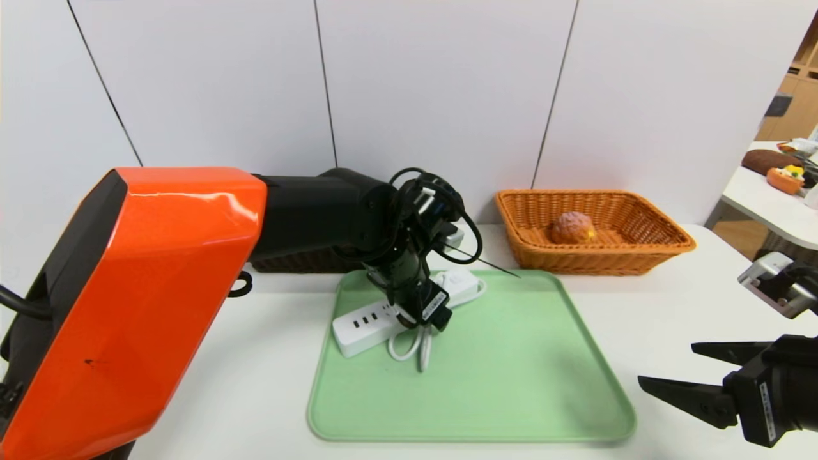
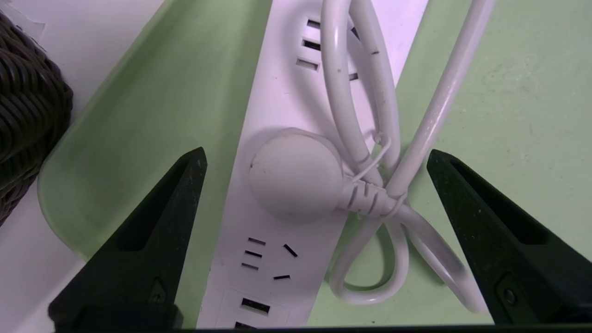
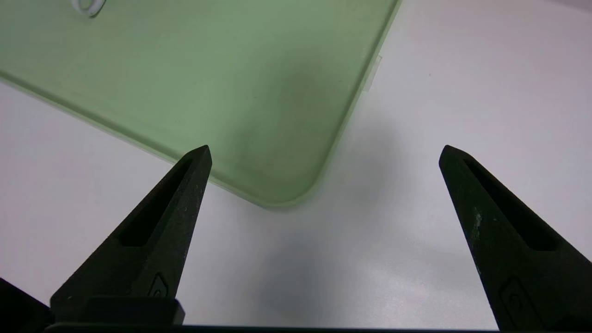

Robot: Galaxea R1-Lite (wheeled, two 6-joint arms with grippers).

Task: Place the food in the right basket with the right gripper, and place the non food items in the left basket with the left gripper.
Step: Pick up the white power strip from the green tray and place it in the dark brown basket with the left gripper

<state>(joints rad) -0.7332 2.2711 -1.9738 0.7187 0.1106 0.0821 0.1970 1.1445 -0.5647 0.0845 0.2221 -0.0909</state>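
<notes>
Head view: left hand [image 1: 422,319] over the power strip [image 1: 367,326]
Its fingers spread wide; right hand [image 1: 687,377], wide too, parked by the tray [image 1: 511,383].

The power strip [image 1: 363,329] and its cord [image 2: 428,125] are white, the tray [image 1: 511,383] plain green, one woven basket [image 1: 594,259] orange, the other [image 2: 27,111] dark brown, and the bun [image 1: 572,228] pinkish-brown with yellow.

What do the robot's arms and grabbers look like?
The left arm has a shiny orange shell with black sides, then a black section with black cables looping near the wrist. The left gripper has black, long, pointed fingers, and there's a white label on its body. The right gripper matches, with black pointed fingers, a white label and a silvery-grey block above.
</notes>
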